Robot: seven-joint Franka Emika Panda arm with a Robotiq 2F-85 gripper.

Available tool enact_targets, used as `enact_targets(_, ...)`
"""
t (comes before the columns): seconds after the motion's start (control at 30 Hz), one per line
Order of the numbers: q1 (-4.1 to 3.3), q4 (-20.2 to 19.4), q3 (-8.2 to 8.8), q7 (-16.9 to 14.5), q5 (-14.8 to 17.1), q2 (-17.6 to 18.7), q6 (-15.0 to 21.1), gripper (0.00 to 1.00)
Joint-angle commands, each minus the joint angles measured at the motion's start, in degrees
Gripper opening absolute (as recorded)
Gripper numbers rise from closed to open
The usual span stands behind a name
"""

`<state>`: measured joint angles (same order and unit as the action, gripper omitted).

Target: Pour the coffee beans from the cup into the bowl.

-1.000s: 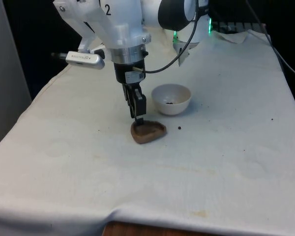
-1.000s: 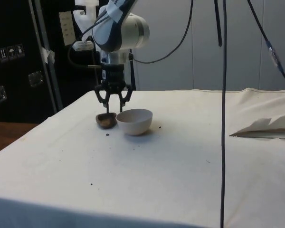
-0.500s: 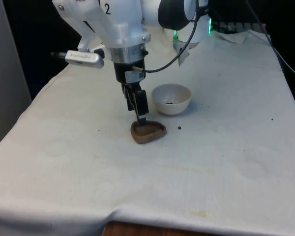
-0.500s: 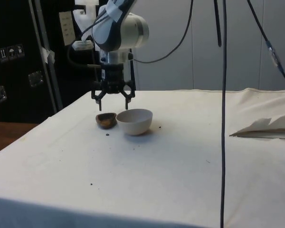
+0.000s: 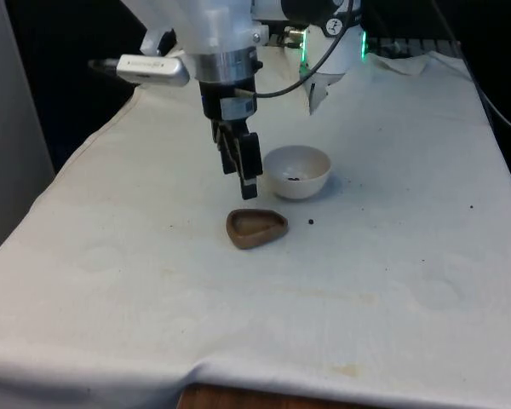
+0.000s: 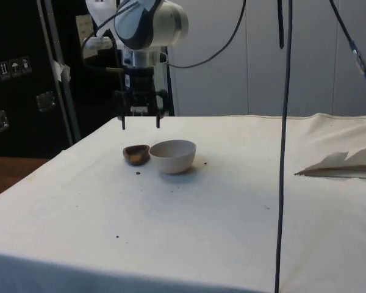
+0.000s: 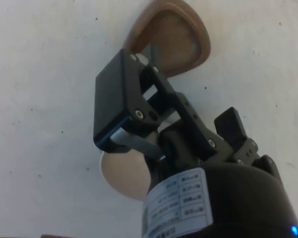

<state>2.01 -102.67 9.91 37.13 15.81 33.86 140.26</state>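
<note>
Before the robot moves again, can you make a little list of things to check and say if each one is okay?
1. Tool open and holding nothing: ok.
2. Tool lifted off the brown cup: ok, a gap shows in the side view.
3. Cup upright on the white cloth: ok.
4. Cup emptied: ok, the wrist view shows no beans in it.
5. Beans in the white bowl: ok, a few dark ones lie inside.
6. No spills: not ok, a stray bean lies on the cloth beside the cup.
</note>
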Motion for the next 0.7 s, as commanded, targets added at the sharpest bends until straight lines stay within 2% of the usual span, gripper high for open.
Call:
enact_targets(0.0,-0.63,-0.8,0.57,0.9,-1.1,-0.9,0.0,1.00)
enact_targets(0.03,-0.69,-1.0,0.52,1.1,-1.4,-1.2,-0.1,1.00)
enact_targets(0.07,-0.17,-0.6,0.00,0.6,-1.1,-1.0,-0.2,1.00)
enact_targets(0.1,-0.86,-1.4,0.57,1.4,-2.2,-1.9,-0.1,1.00)
enact_targets(0.33,-1.20,-2.6,0.52,2.5,-4.9,-4.0,-0.5,1.00)
enact_targets(0.37,-0.63,-2.1,0.00,1.9,-4.3,-3.5,-0.5,1.00)
enact_targets(0.4,-1.26,-2.9,0.52,2.7,-5.7,-4.6,-0.6,1.00)
enact_targets(0.63,-1.38,-4.1,0.46,3.0,-8.1,-7.0,-1.1,1.00)
enact_targets(0.67,-0.92,-3.7,0.00,2.3,-7.4,-6.6,-1.1,1.00)
